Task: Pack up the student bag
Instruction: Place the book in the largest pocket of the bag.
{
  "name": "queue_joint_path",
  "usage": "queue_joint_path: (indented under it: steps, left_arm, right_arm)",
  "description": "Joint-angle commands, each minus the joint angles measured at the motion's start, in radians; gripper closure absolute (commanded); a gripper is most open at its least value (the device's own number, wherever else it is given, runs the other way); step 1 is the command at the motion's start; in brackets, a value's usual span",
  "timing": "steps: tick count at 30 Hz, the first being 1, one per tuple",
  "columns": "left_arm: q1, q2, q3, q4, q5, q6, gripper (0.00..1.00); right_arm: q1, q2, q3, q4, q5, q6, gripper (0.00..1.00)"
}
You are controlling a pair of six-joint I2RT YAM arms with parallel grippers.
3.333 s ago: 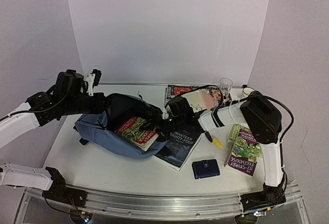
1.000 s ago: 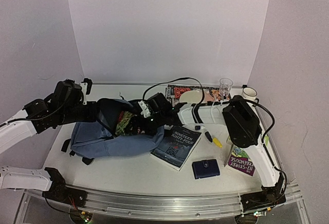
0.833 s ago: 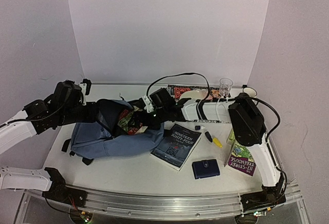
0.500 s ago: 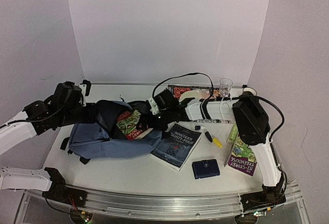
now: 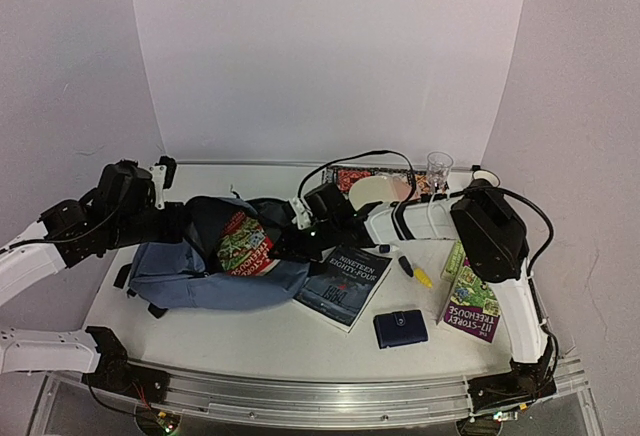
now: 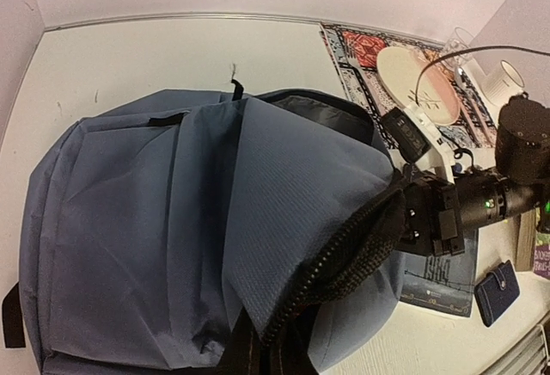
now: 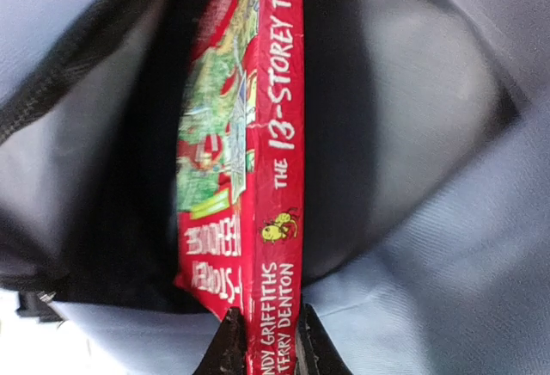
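The student bag [image 5: 200, 278], slate-blue with black zip trim, lies on its side at the left of the table, its mouth facing right. My left gripper [image 5: 190, 222] is shut on the upper zip edge [image 6: 344, 250] and holds the mouth up. A red book [image 5: 246, 246], "The 13-Storey Treehouse", stands on edge in the mouth, most of it inside the dark interior. My right gripper [image 7: 268, 351] is shut on the book's [image 7: 273, 186] near end, with one fingertip [image 7: 229, 347] on each side of the spine. In the top view the right gripper [image 5: 292, 240] sits at the bag's opening.
A dark "Nineteen Eighty-Four" book [image 5: 345, 284] lies just right of the bag. A navy wallet [image 5: 400, 328], a yellow marker [image 5: 416, 274] and a purple book [image 5: 470, 301] are further right. A plate [image 5: 378, 192], glass [image 5: 438, 168] and mug [image 5: 483, 178] stand at the back.
My right gripper has closed on the red book's end. The book has turned onto its edge in the bag's mouth, and the right arm has drawn slightly back to the right.
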Motion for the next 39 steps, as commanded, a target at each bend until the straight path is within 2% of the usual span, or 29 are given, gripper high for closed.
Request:
queue_joint_path:
  steps: [1, 10, 15, 23, 28, 32, 36, 39]
  left_arm:
    - [0.003, -0.031, 0.007, 0.060, 0.077, 0.060, 1.00]
    - [0.003, -0.051, -0.018, 0.067, 0.192, 0.077, 1.00]
    - [0.003, -0.070, -0.034, 0.066, 0.207, 0.050, 1.00]
    - [0.003, -0.124, -0.061, 0.045, 0.191, -0.012, 1.00]
    - [0.003, -0.139, -0.074, 0.038, 0.195, -0.029, 1.00]
    - [0.004, -0.131, -0.066, 0.032, 0.142, -0.041, 1.00]
    - [0.003, -0.094, -0.057, 0.018, 0.052, -0.065, 1.00]
    - [0.003, -0.072, -0.055, 0.012, -0.014, -0.085, 1.00]
  right_arm:
    - [0.007, -0.019, 0.056, 0.121, -0.199, 0.014, 1.00]
    - [0.051, 0.138, 0.227, 0.125, -0.368, 0.073, 1.00]
    - [0.050, 0.129, 0.200, 0.113, -0.166, 0.095, 0.92]
    - [0.025, 0.082, 0.200, 0.056, 0.136, 0.039, 0.90]
    - [0.020, 0.105, 0.239, 0.035, 0.221, 0.012, 0.67]
    - [0.017, 0.105, 0.244, 0.025, 0.215, 0.004, 0.60]
    - [0.013, 0.063, 0.176, 0.021, 0.221, -0.009, 0.50]
    - [0.009, 0.019, 0.121, -0.015, 0.250, -0.053, 0.46]
